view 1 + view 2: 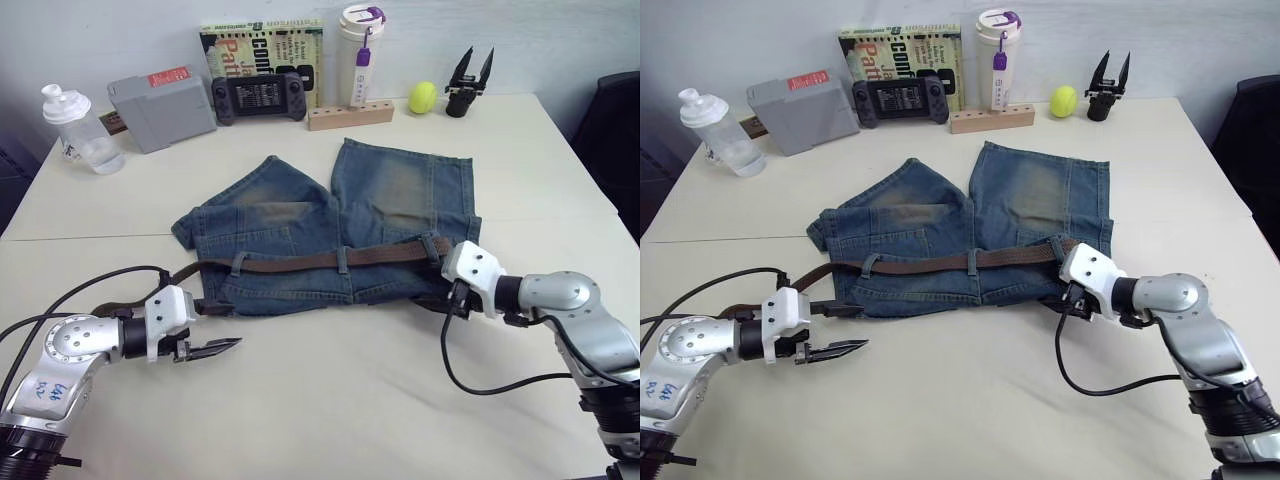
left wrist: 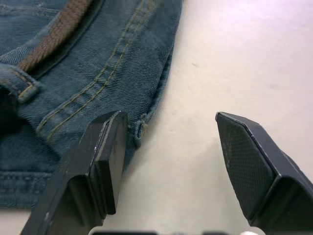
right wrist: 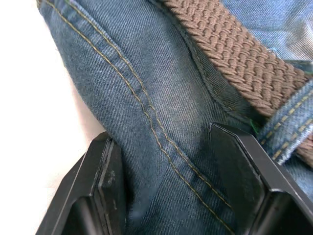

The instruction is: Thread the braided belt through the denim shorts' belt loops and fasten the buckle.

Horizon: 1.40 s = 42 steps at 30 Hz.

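I see the blue denim shorts (image 1: 330, 235) lying flat on the pale table (image 1: 330, 400), waistband toward me, with the long brown braided belt (image 1: 330, 260) already running across through the small denim belt loops (image 1: 343, 260), its long axis left to right. My right gripper (image 3: 171, 181) has its black fingers part open over the waistband fabric at the shorts' right end, the belt lying just beyond them. My left gripper (image 1: 215, 347), fingers parted and empty, sits on bare table just off the shorts' left corner, and I judge it the nearer arm to the belt's loose left tail.
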Each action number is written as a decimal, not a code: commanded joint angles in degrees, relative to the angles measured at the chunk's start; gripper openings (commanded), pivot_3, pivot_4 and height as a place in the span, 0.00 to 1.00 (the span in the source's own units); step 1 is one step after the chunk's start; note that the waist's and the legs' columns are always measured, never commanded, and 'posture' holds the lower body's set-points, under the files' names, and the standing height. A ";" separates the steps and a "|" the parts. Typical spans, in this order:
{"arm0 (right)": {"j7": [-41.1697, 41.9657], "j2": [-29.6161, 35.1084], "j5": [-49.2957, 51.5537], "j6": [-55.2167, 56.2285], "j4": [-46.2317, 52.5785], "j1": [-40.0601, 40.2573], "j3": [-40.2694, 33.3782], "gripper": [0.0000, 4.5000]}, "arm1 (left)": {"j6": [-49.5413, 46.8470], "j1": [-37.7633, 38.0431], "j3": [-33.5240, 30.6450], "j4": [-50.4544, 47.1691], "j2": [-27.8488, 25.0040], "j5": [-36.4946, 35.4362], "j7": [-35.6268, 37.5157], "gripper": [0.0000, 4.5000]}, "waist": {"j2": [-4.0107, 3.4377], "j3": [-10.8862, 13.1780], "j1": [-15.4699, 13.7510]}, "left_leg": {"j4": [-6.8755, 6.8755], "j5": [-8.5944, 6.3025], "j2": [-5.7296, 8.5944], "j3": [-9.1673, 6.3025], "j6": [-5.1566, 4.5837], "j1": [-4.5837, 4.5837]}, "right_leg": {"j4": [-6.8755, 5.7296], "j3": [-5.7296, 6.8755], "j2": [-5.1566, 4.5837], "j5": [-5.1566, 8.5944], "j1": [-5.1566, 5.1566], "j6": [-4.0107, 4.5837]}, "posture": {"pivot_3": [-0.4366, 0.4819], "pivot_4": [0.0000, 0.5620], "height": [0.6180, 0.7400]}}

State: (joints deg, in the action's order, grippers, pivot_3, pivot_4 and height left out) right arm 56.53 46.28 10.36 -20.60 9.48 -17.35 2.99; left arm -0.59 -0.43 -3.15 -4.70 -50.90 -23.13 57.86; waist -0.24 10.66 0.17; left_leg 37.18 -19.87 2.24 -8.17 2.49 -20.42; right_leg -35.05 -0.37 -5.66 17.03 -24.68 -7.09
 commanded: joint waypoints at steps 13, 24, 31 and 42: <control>3.81 3.53 11.04 -7.82 -2.67 -6.80 -9.85 0.63 | -20.07 -9.70 -10.51 1.80 -0.09 -14.02 1.05 0.71 | -0.04 0.14 1.66 | -0.10 0.65 1.15 -1.27 -0.26 -0.56 | -0.49 1.92 -1.17 0.21 0.42 -0.13 | 0.48 0.27 0.77; 12.25 5.77 12.56 -12.07 -29.14 -25.40 -8.65 0.63 | -30.23 -27.56 -5.08 20.96 3.88 -13.41 8.20 0.71 | -0.10 0.38 0.00 | 0.13 1.64 1.85 -1.33 -0.06 -0.77 | -0.53 2.18 -1.94 -0.51 0.16 -0.24 | 0.48 0.27 0.77; 16.26 1.17 10.09 -22.17 -46.26 -38.86 -2.87 0.63 | -37.75 -41.95 -0.94 39.26 9.55 -10.63 12.85 0.71 | -0.01 0.42 0.72 | 0.16 1.73 1.87 -0.78 -0.17 -0.76 | -0.55 1.51 -1.86 -0.82 -0.07 -0.45 | 0.48 0.27 0.77; 19.79 -2.76 5.81 -24.84 -52.30 -39.02 3.64 0.63 | -29.96 -46.86 3.87 56.68 14.33 1.44 15.79 0.71 | 0.02 0.43 1.56 | 0.17 1.71 1.91 -0.18 -0.20 -1.04 | -0.89 1.16 -1.91 -0.86 -0.78 -0.54 | 0.48 0.27 0.77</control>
State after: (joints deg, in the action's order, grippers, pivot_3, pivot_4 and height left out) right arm 74.77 43.62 16.49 -45.13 -43.03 -56.31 6.40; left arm -31.90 -48.03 -0.47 50.07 -36.39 -24.23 72.48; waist -0.21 11.09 1.73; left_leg 37.43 -18.16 4.16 -8.30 2.29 -21.44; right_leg -35.92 0.74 -7.57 16.17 -25.46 -7.63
